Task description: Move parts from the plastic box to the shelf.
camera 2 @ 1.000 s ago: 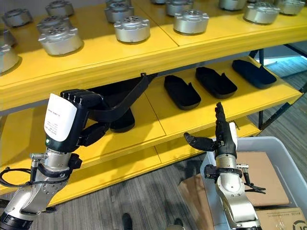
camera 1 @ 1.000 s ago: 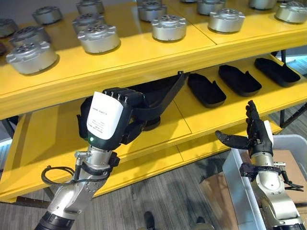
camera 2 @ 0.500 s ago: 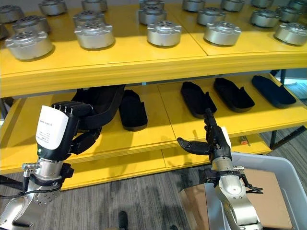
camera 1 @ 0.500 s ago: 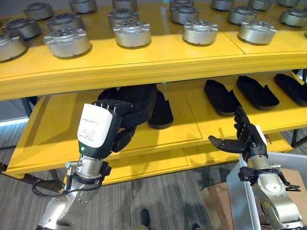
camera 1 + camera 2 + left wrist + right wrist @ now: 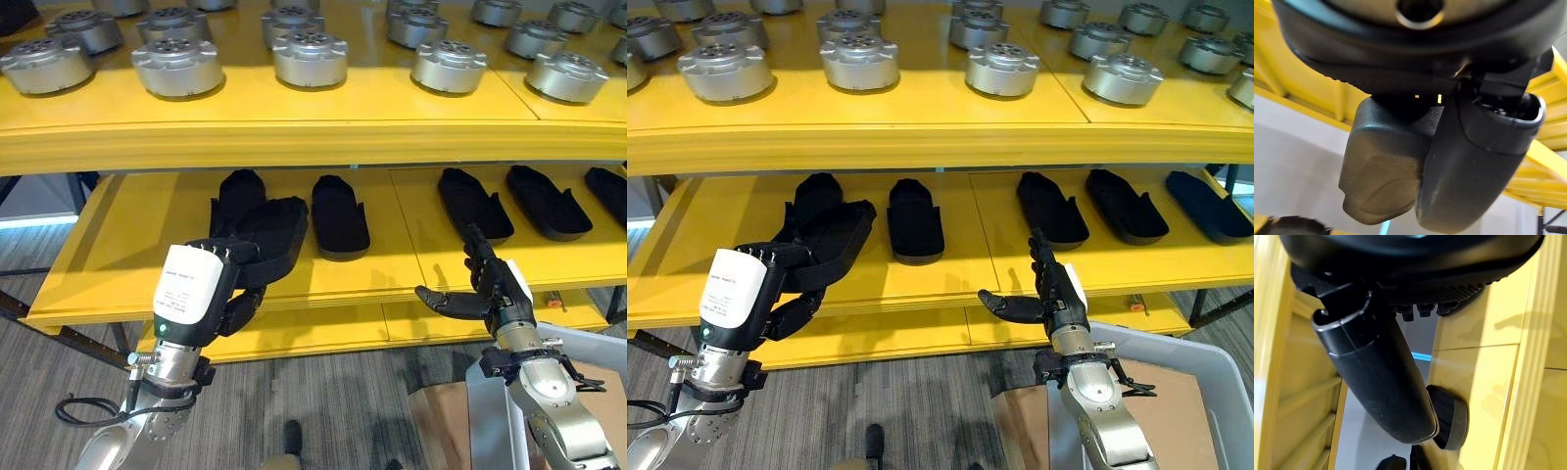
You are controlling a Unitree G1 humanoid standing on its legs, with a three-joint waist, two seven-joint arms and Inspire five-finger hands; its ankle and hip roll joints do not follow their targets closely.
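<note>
1 black part point(image 5: 263, 228) (in left hand point(image 5: 217, 284)) overhangs the shelf point(image 5: 323, 284) edge.

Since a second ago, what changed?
The view has swung, so most of the shift is camera. The left hand, clamped on the black part throughout, has brought its far end down from the upper shelf's edge to the lower shelf. The right hand stayed open, empty.

yellow shelf point(image 5: 294, 137); silver round parts point(image 5: 310, 59); black parts point(image 5: 340, 215); grey-white box point(image 5: 1205, 382).
</note>
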